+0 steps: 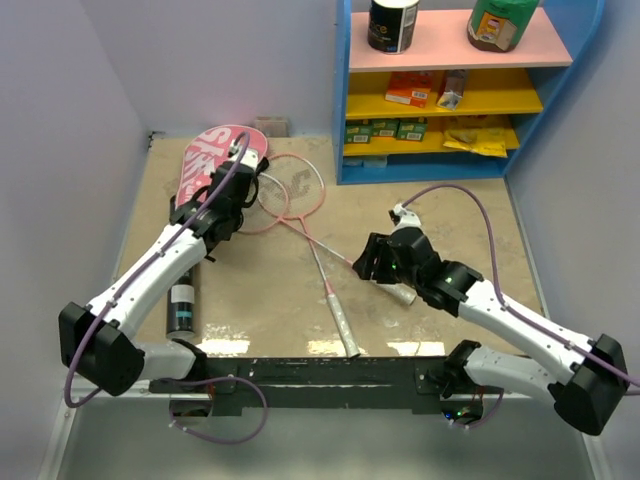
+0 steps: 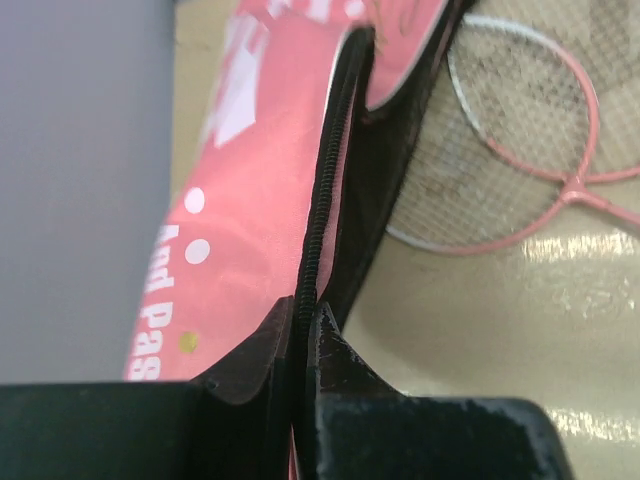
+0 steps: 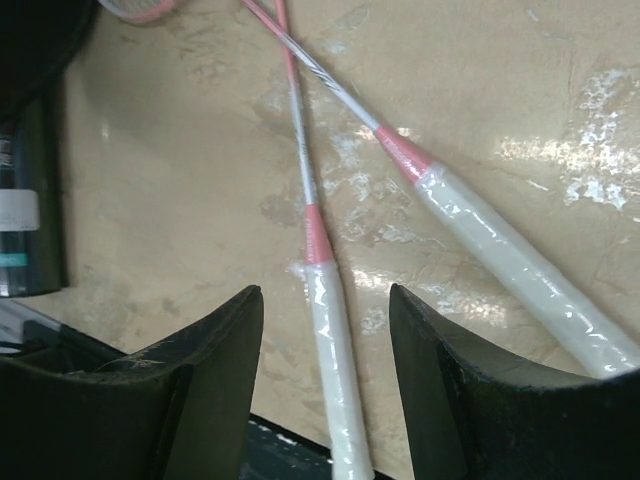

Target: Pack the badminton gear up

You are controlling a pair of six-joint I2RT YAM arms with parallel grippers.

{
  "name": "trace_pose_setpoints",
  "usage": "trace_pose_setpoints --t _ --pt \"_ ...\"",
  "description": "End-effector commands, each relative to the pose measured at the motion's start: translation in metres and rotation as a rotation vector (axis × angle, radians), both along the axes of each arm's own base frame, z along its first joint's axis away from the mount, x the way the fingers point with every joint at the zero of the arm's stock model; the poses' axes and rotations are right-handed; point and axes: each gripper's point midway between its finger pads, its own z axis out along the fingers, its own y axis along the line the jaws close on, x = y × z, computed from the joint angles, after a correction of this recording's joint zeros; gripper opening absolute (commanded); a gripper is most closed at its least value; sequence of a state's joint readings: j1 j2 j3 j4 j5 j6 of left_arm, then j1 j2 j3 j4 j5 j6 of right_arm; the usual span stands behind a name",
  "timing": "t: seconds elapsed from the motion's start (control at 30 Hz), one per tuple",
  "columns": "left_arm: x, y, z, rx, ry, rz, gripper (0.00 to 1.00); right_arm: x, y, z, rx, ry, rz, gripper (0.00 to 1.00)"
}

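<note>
Left gripper (image 2: 305, 318), jaws pressed together on the black zipper edge (image 2: 322, 200) of the pink bag (image 2: 250, 180), which lay at 11 o'clock on the table (image 1: 440, 220) in the top view. Right gripper (image 3: 325, 300), jaws about half apart and holding nothing, hung over the first racket's handle (image 3: 335, 380), seen between its fingers, with the second racket's handle (image 3: 520, 270) toward 3 o'clock of it. The rackets' shafts crossed near table centre, their heads (image 1: 297, 185) just beside the bag at 12 o'clock; the black shuttle tube (image 1: 182, 300) lay at 8 o'clock, the blue shelf unit (image 1: 343, 100) at 1 o'clock
</note>
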State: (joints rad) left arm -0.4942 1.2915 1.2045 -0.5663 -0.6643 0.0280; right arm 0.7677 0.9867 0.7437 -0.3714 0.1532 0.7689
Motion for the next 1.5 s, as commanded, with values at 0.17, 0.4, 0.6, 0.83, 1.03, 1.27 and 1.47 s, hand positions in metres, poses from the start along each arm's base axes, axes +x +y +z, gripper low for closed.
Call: trace_pose_setpoints --t 0.17,0.4,0.6,0.83,1.03,1.27,1.47 --pt "-0.003 -0.031 -0.033 -0.214 0.049 -0.101 0.0 0.04 0.017 -0.027 -0.259 -0.033 0.106 0.58" --pt "-0.045 -0.055 -0.076 -0.328 0.254 -0.23 0.0 0.078 0.04 -0.048 -0.414 -0.046 0.193 0.59" --pt "-0.071 -0.051 -0.062 -0.38 0.219 -0.264 0.0 0.092 0.051 -0.075 -0.505 -0.027 0.276 0.6" --pt "-0.093 -0.05 -0.05 -0.429 0.221 -0.292 0.0 0.09 0.059 -0.09 -0.505 -0.005 0.322 0.6" --pt "-0.098 -0.054 -0.062 -0.455 0.256 -0.287 0.0 0.082 0.055 -0.1 -0.507 0.019 0.339 0.61" --pt "-0.093 -0.065 -0.071 -0.497 0.27 -0.295 0.0 0.07 0.064 -0.105 -0.442 0.026 0.377 0.61" --pt "-0.092 -0.07 -0.077 -0.514 0.287 -0.302 0.0 0.063 0.071 -0.117 -0.464 0.048 0.417 0.6"
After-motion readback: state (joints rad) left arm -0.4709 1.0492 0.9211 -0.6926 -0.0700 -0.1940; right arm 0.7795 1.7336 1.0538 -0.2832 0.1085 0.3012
